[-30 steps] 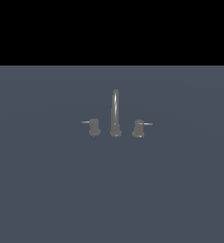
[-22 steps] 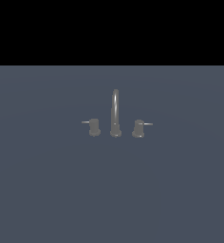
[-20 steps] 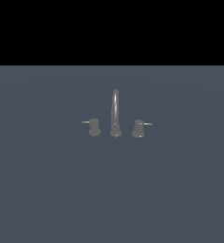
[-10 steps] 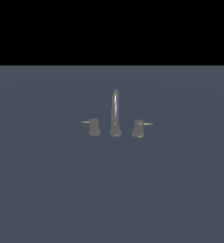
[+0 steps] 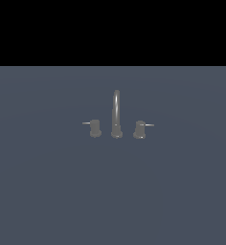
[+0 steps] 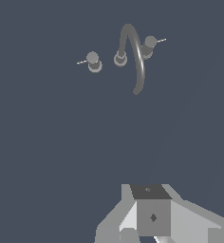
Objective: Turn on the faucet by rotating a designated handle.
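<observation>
Wrist view, nearest: pale grey blocks of the hand (image 6: pixel 152 223) fill the lower edge; its fingertips are within the frame, but whether it is open or closed cannot be told. It is well apart from the fixture and touches nothing visible. The hand does not appear in the exterior view.

Beyond it, on the flat slate-blue worktop (image 5: pixel 48 191), stands the faucet (image 5: pixel 116 115), dull grey metal in three separate parts set in a row. The handle (image 5: pixel 95 128) is the squat knob at the exterior view's left: short body, flared base, thin lever rod pointing outward to that view's left, away from the spout. The tall thin arched spout (image 5: pixel 116 111) rises between the knobs and curves over toward the camera. The twin knob (image 5: pixel 140 129) sits at the exterior view's right, its rod pointing right.

Farthest: the worktop ends in a straight edge against a plain black background (image 5: pixel 113 31).
</observation>
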Available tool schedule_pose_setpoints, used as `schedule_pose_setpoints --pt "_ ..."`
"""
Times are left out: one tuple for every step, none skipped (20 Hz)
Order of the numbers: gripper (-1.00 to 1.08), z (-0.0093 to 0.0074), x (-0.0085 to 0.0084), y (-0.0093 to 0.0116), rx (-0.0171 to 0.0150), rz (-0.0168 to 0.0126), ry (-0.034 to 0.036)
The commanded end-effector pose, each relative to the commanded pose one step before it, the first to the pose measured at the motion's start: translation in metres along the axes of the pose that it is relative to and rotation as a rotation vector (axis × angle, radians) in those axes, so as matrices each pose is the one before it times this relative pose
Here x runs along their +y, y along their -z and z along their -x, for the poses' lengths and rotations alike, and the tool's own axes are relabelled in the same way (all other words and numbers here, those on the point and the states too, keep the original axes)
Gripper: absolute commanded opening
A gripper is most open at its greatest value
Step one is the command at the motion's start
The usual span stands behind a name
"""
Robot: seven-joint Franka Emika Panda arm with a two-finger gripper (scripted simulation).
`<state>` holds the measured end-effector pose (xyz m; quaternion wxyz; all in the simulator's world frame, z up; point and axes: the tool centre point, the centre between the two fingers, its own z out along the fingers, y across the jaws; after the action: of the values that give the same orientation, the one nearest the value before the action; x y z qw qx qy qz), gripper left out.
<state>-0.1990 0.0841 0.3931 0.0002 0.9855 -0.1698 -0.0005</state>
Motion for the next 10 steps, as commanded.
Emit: schedule_pose_setpoints --pt "-1.0 -0.00584 -0.01168 -0.01393 -0.00034 -0.00137 -0.05427" --pt "-1.0 -0.00235 -0.00464 -0.00544 -0.00018 -0.00034 -0.02101" --pt "-1.0 -0.00236 -0.00464 -0.00543 -0.00018 -0.00035 -0.02096" --pt "-1.0 -0.00236 -0.00463 -0.00542 -0.00019 -0.00036 -0.02091" --pt "-1.0 -0.00236 -0.00462 -0.0054 -0.0002 -0.00038 -0.02084" --pt "-1.0 -0.00235 -0.00461 -0.00538 -0.0002 -0.00039 -0.02075" --pt "-1.0 -0.00235 -0.0046 -0.00535 -0.00021 -0.0004 -0.02064" --pt "-1.0 -0.00235 -0.00458 -0.00533 -0.00022 -0.00041 -0.02054" --pt "-1.0 -0.00234 -0.00456 -0.00529 -0.00022 -0.00042 -0.02041" --pt "-1.0 -0.00233 -0.00453 -0.00525 -0.00022 -0.00042 -0.02028"
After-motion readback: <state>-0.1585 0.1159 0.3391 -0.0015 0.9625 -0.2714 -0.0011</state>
